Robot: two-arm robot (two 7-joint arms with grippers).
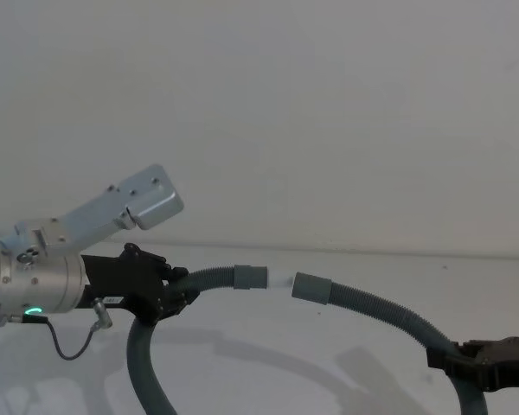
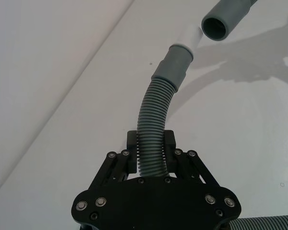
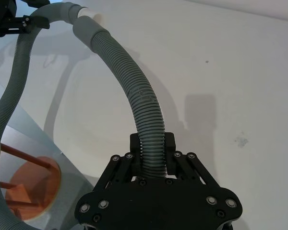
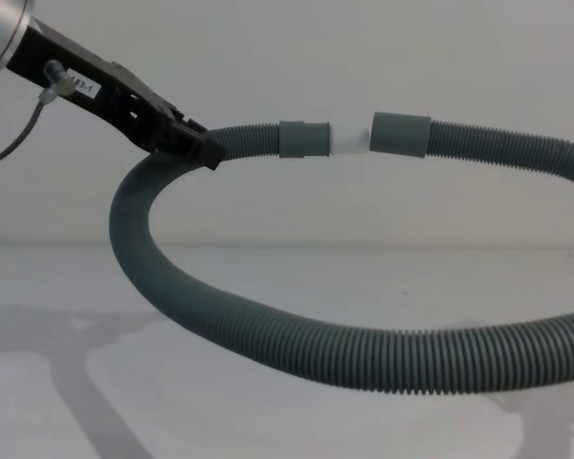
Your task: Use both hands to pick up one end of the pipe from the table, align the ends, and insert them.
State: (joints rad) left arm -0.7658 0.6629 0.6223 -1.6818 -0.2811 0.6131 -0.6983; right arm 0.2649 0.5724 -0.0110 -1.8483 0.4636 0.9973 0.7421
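Grey corrugated pipe [image 4: 268, 354] hangs looped above table [image 1: 329, 363], left gripper [image 2: 151, 158] & right gripper [image 3: 152, 153] each clamped on hose just behind a cuff, prob. so whitish tip [image 4: 349, 140] faces open cuff [image 4: 400, 134] w/ small gap, near-aligned for insertion.

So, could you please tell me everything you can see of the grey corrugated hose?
The long dark grey corrugated flexible hose looks like ribbed plastic and curves in a wide loop, held above the white table. Each end carries a smooth grey cuff. The left cuff has a short whitish tip pointing at the open right cuff, nearly in line, not yet inserted. The black left tool and black right tool each clamp a ribbed stretch behind a cuff.
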